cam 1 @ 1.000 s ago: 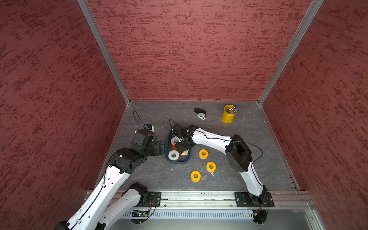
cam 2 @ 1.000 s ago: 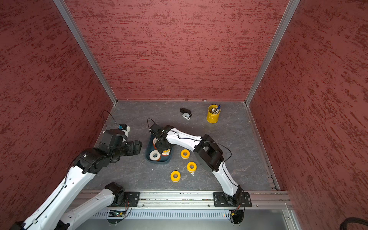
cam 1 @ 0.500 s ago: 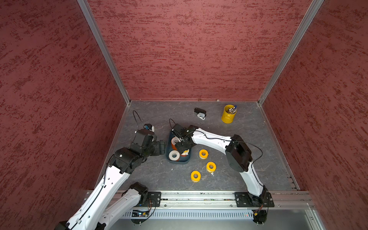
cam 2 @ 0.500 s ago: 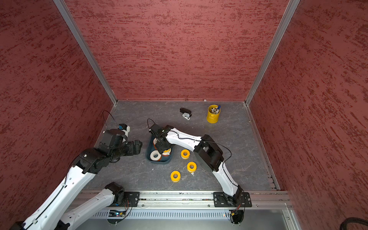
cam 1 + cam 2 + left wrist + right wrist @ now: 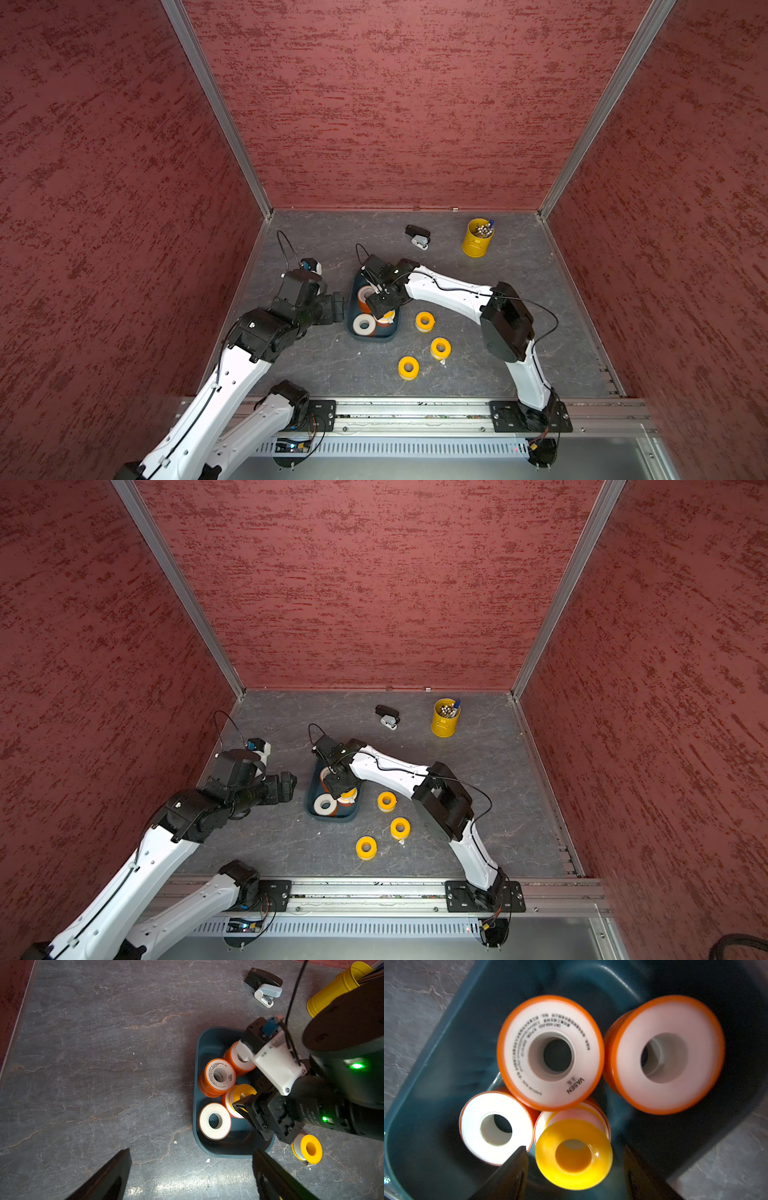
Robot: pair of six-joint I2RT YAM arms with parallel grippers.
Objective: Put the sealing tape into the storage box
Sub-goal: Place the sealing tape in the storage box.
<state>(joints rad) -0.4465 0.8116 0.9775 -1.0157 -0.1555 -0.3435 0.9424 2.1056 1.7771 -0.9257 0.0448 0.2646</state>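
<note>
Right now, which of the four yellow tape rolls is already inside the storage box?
The yellow roll perched on an orange-sided roll; the other three lie on the table.

On the white face of the orange-sided tape roll (image 5: 556,1086), seen from my right wrist, I read the brand VASEN in black, next to a small boxed mark. A ring of fine print with digits circles that face, too blurred for me to read. From my left wrist, the black motor housing (image 5: 307,1113) on my right arm bears white letters, seemingly DAMIAO
</note>
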